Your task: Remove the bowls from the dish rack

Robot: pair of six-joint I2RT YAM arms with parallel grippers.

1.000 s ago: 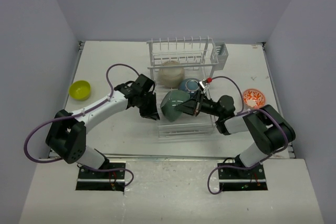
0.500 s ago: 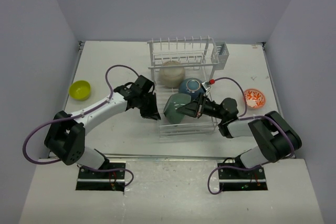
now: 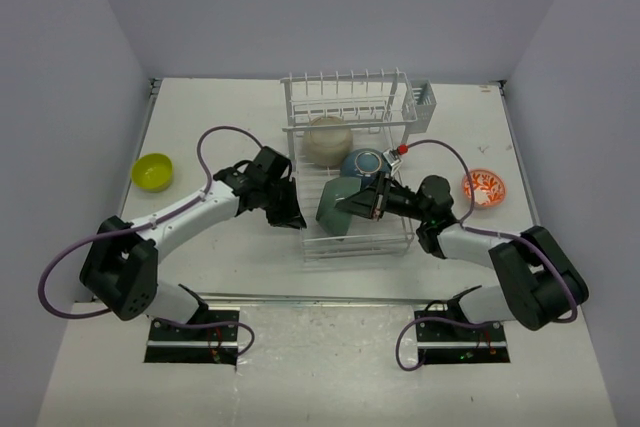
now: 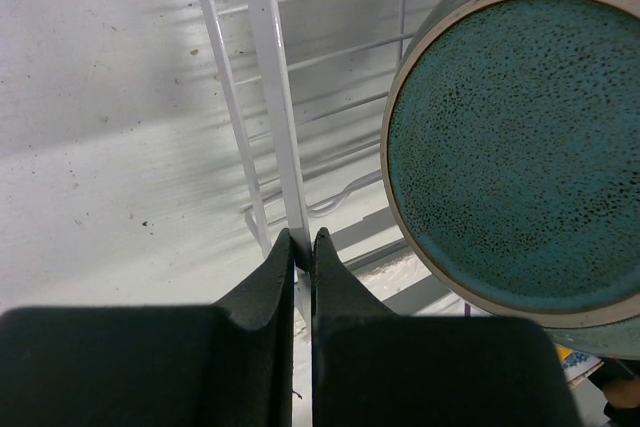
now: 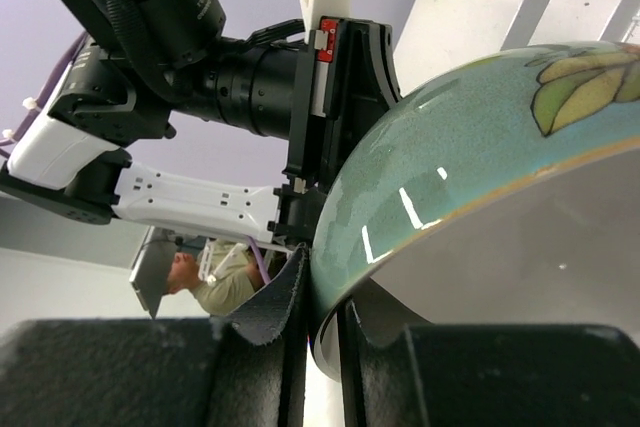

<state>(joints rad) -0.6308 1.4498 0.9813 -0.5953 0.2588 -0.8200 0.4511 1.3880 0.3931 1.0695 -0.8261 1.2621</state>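
Teal ceramic bowl (image 3: 336, 207), rim pinched in my right gripper (image 5: 325, 297), hangs over the white wire dish rack (image 3: 345, 243); left gripper (image 4: 303, 239) clamps its wire. Yellow-green bowl (image 3: 153, 171) and orange-patterned bowl (image 3: 483, 187) are out; beige bowl (image 3: 327, 139) and dark-blue bowl (image 3: 362, 163) sit racked.

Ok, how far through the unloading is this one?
Two of five look done: the yellow-green bowl and the orange-patterned bowl sit on the table outside the dish rack. In hand: the right end effector grips the teal bowl by its rim, over the rack's base, while the left end effector clamps a rack wire. To do: the dark blue bowl and the beige bowl, in the rack.
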